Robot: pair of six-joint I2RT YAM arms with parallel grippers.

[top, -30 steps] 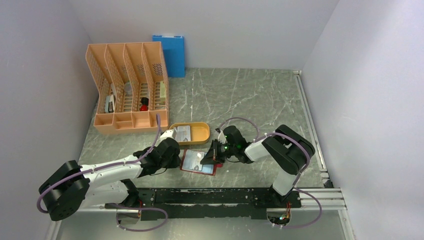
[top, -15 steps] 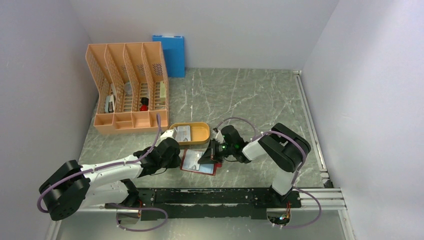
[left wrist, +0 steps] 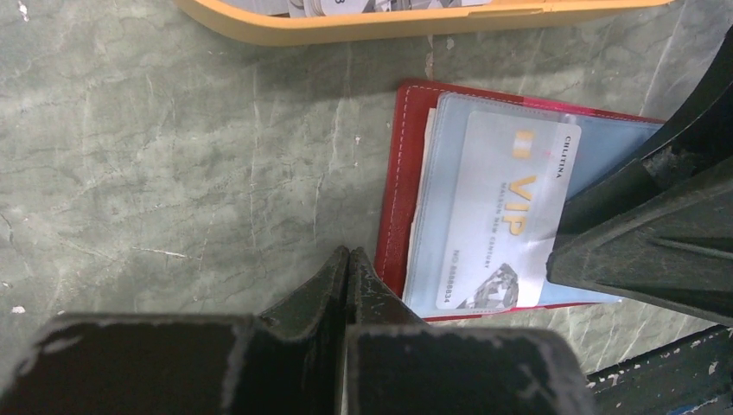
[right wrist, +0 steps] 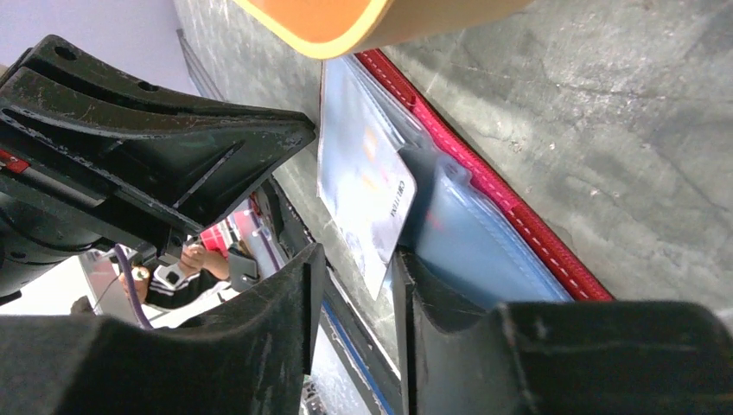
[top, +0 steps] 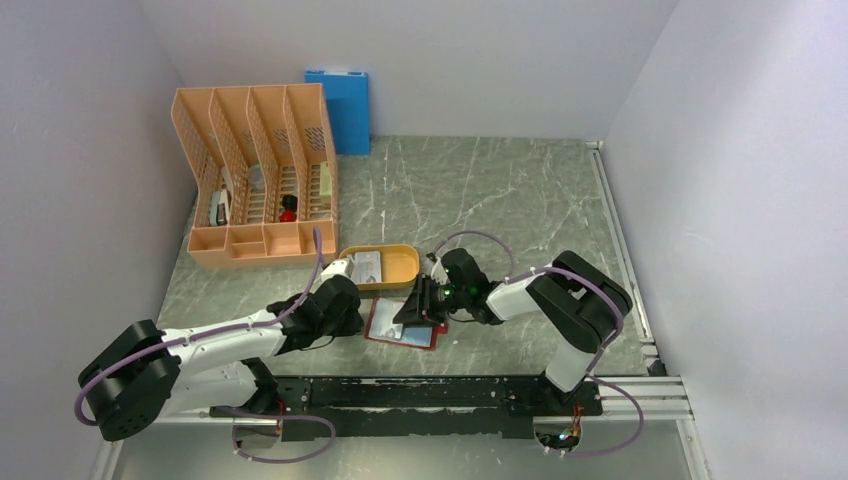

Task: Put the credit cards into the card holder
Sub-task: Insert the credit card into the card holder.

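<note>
The card holder (left wrist: 393, 199) lies open on the table just beside the orange tray (left wrist: 346, 26). One credit card (left wrist: 510, 216) rests on its pale blue pocket, and further cards (top: 365, 265) lie in the tray. The left gripper (left wrist: 347, 259) is clenched, with its tips at the holder's red edge. The right gripper (right wrist: 354, 272) is parted about the card's corner and stands farther over the holder than a second ago.

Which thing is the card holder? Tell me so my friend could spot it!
Find the orange oval tray in the middle of the table. The card holder lies open just off its near edge. Unlike the tray, it is dark red with pale blue pockets and a VIP card.
</note>
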